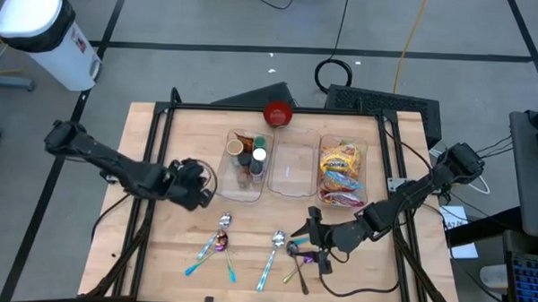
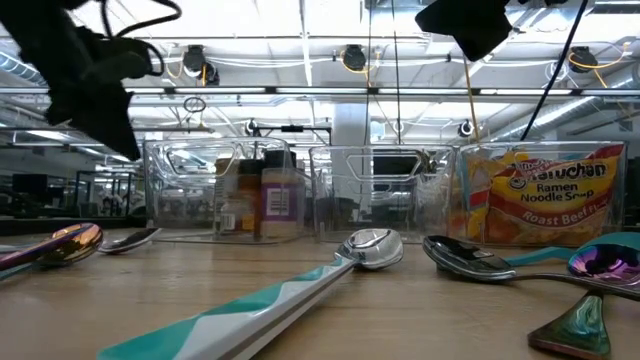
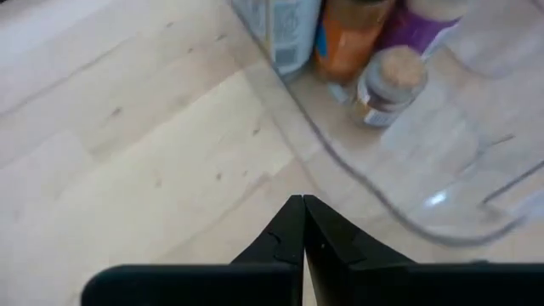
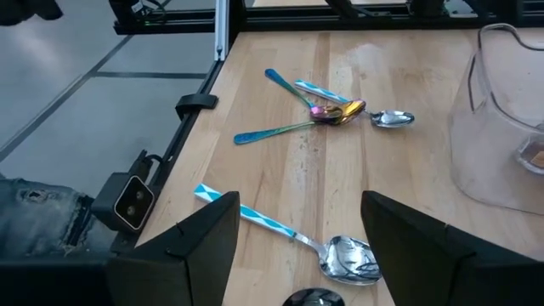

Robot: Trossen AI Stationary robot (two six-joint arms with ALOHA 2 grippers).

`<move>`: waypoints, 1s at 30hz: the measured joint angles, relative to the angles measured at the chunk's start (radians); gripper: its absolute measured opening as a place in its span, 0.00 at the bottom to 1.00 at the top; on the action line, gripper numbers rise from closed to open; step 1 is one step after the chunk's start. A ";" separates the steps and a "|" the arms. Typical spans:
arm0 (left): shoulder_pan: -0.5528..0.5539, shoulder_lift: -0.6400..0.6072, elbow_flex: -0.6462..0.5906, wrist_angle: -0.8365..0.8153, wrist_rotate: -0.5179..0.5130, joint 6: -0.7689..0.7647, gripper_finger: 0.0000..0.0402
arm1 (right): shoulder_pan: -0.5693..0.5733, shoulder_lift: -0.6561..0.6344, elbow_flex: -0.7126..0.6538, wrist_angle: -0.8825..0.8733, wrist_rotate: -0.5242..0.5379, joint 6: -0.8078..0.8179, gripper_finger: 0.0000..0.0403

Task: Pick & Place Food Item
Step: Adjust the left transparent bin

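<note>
Three clear bins stand side by side at the table's far middle. The left bin (image 1: 248, 161) holds several jars and bottles (image 2: 262, 200). The middle bin (image 1: 293, 168) shows nothing inside. The right bin (image 1: 342, 171) holds ramen soup packets (image 2: 545, 195). My left gripper (image 1: 200, 186) hangs shut and empty over bare wood just left of the jar bin (image 3: 374, 59), its fingertips (image 3: 303, 221) closed together. My right gripper (image 1: 313, 229) stands open above a spoon with a teal and white handle (image 4: 289, 234), touching nothing.
A red bowl (image 1: 278, 114) sits behind the bins at the far edge. Spoons lie in loose groups along the near half: one group (image 1: 219, 239) at the left, one spoon (image 1: 273, 254) in the middle, more (image 1: 301, 260) under my right gripper. Bare wood lies at the table's left.
</note>
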 joint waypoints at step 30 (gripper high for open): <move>-0.022 0.257 -0.026 0.503 0.067 0.119 0.01 | 0.000 0.000 0.000 0.017 0.000 -0.001 0.59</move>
